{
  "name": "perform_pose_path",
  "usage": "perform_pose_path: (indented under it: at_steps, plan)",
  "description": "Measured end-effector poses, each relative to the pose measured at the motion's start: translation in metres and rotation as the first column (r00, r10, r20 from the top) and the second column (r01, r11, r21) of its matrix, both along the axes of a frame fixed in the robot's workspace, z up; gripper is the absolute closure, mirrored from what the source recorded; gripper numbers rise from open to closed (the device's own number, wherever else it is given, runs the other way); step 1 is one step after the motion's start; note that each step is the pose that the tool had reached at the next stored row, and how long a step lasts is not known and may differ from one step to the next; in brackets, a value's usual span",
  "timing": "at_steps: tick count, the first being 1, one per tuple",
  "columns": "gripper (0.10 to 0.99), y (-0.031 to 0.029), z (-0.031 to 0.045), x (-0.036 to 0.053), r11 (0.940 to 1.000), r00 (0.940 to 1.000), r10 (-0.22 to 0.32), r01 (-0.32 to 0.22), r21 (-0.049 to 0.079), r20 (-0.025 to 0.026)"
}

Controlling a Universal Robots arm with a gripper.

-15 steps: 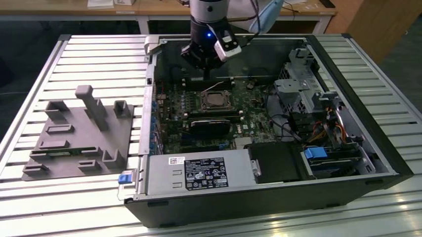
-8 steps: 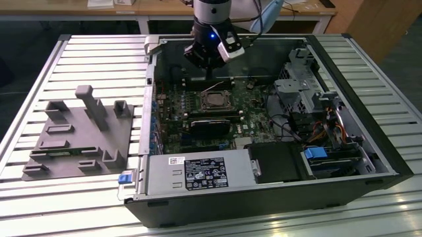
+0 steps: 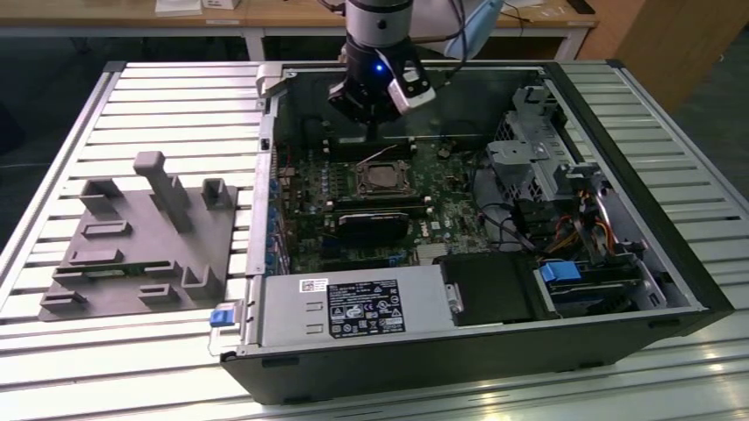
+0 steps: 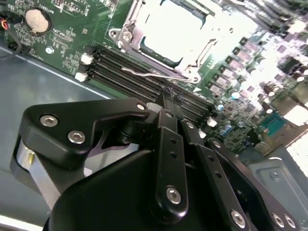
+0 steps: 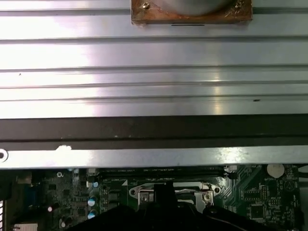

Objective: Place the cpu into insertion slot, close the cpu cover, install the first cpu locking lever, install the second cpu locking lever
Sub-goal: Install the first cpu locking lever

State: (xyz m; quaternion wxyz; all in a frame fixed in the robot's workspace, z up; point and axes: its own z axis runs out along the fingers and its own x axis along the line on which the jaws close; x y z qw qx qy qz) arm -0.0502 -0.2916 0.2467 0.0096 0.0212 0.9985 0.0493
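The gripper (image 3: pixel 372 132), fingers together and empty, hung just beyond the socket's far edge. The cpu (image 3: pixel 381 178) sat in the socket under the cpu cover (image 4: pixel 144 41).

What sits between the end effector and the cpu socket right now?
In the second wrist view, black memory slots and a thin metal lever lie between the end effector and the cpu cover.
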Motion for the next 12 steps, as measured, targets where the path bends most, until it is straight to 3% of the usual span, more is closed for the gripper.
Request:
perform_pose_path:
  at_steps: [2, 12]
  plan:
    - [0.98, 0.0, -0.0021, 0.0013, 1.0, 1.0, 0.0, 0.0, 0.005, 0.0002]
    - [0.98, 0.0, -0.0111, 0.0064, 1.0, 1.0, 0.0, 0.0, 0.004, 0.0]
